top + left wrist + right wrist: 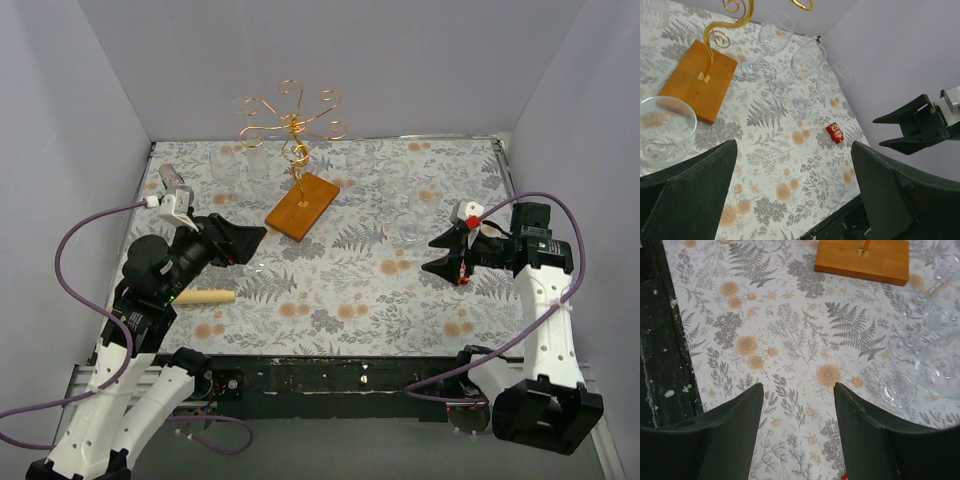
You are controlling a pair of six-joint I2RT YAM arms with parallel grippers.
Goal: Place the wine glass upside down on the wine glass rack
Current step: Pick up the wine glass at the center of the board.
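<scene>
Left gripper (794, 145) stands with its jaws fully apart and nothing between them; only the floral table cover (350, 290) shows in the gap. The nearest wine glass (665, 125) rests on the cover just beside the outer face of one left finger, outside the jaw gap, so it is not gripped; whether finger and bowl touch cannot be told. Right gripper (797, 387) is also open, to a moderate width, and empty. It hangs over the small red block on its own side, well apart from the left arm, and is still moving. The wine glass rack (292, 125) stands toward the back of the table, its curled wire arms rising from a wooden base (303, 206) that lies flat and keeps the tall tree steady. From above, no glass appears to hang on the arms, so the placement is judged not yet done. Several spare glasses (805, 57) stand in a loose group beyond the base, near the back and right. A small red block (835, 132) and a pale rod (205, 296) lie on the cover, clear of the rack. The next grip likely calls for centring the jaws on the glass.
</scene>
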